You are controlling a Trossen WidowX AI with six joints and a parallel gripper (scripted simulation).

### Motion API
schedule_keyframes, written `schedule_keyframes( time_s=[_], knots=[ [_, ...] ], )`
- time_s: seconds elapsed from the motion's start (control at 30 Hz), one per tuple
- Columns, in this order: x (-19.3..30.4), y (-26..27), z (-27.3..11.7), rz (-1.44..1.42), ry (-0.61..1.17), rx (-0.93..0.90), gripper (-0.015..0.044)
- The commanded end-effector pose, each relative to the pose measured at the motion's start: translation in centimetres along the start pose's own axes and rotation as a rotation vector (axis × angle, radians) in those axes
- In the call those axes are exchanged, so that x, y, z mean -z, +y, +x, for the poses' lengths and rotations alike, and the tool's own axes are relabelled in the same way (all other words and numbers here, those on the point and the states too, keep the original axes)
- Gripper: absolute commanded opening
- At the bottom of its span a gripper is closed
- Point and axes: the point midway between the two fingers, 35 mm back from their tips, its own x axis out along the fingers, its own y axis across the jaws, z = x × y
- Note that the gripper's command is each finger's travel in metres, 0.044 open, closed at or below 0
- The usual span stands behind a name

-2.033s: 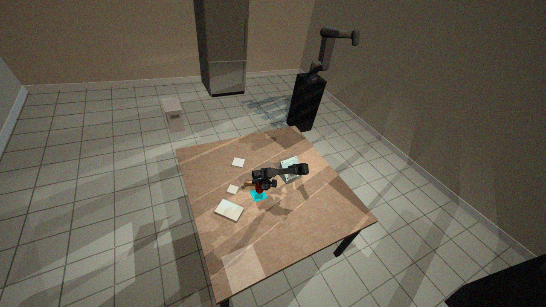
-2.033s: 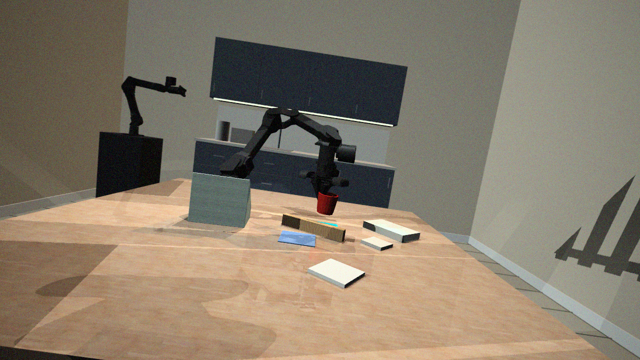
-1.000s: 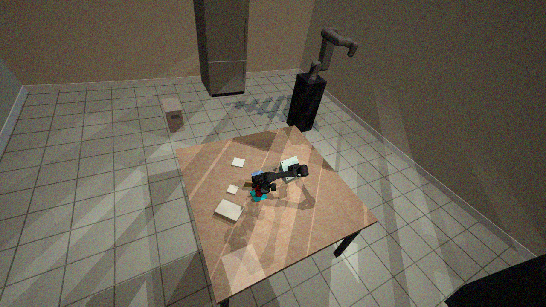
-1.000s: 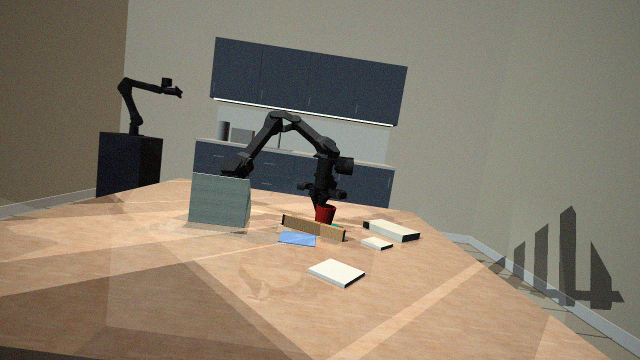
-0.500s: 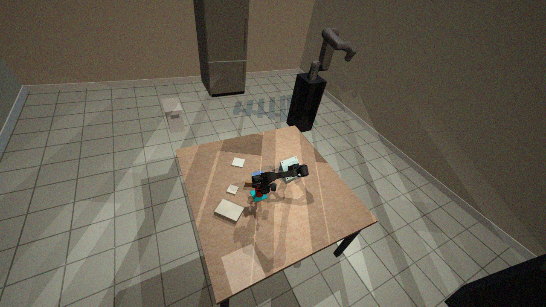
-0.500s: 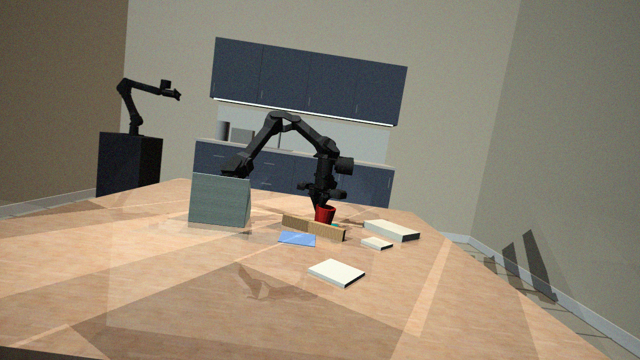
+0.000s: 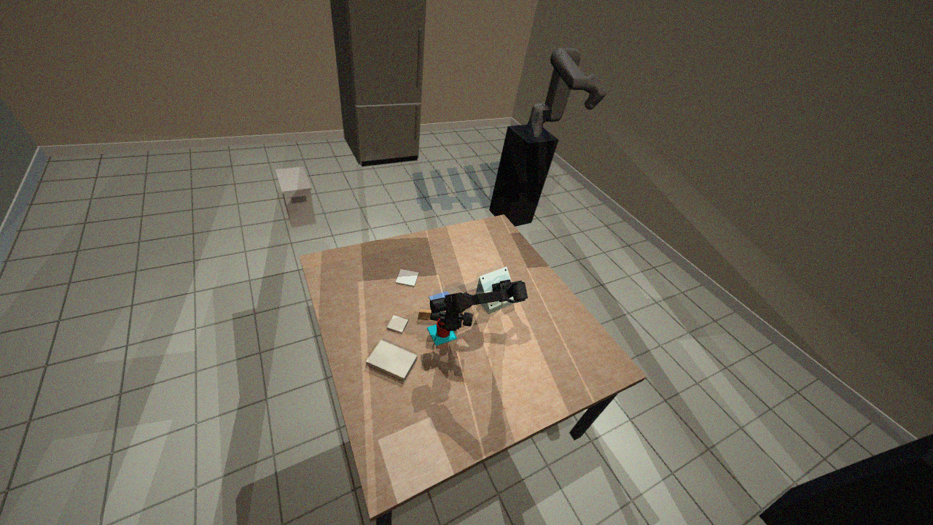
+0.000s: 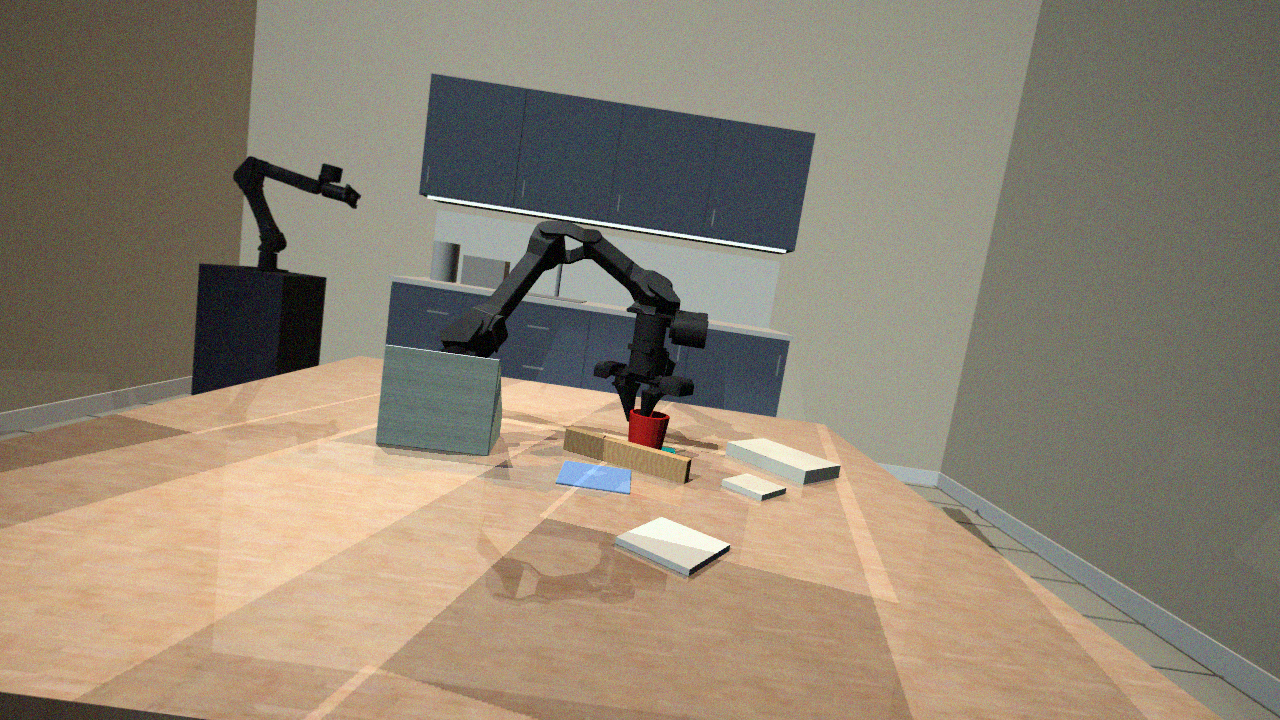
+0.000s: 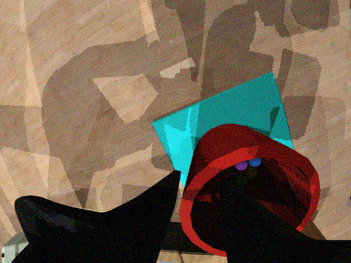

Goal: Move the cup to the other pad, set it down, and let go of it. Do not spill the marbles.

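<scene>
The red cup (image 7: 442, 329) (image 8: 647, 430) (image 9: 223, 140) stands upright on the cyan pad (image 7: 441, 340) (image 9: 234, 100), near one edge of it in the wrist view. Inside the cup, a purple marble (image 9: 241, 166) and a blue marble (image 9: 255, 162) show; the rest of its inside is dark. My gripper (image 8: 637, 414) (image 9: 200, 180) is open around the near wall of the cup, one finger outside it and one inside the rim. A gap shows between the outer finger and the cup. The blue pad (image 7: 436, 297) (image 8: 593, 478) bears no cup.
A low wooden bar (image 7: 423, 316) (image 8: 626, 452) stands between the pads. A large white block (image 7: 391, 359) (image 8: 780, 458), a small one (image 7: 397, 324) (image 8: 752, 486) and a flat one (image 7: 407, 278) (image 8: 671, 542) lie nearby. A grey-green box (image 8: 438, 402) stands at my arm's base.
</scene>
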Motion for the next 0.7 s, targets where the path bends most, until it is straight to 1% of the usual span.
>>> schedule_keyframes(
  time_s=[0.0,0.67],
  knots=[
    [-0.1,-0.1,-0.7,-0.005,0.000,0.004,0.0128],
    [0.0,-0.2,-3.7,-0.002,0.000,0.001,0.0128]
  ],
)
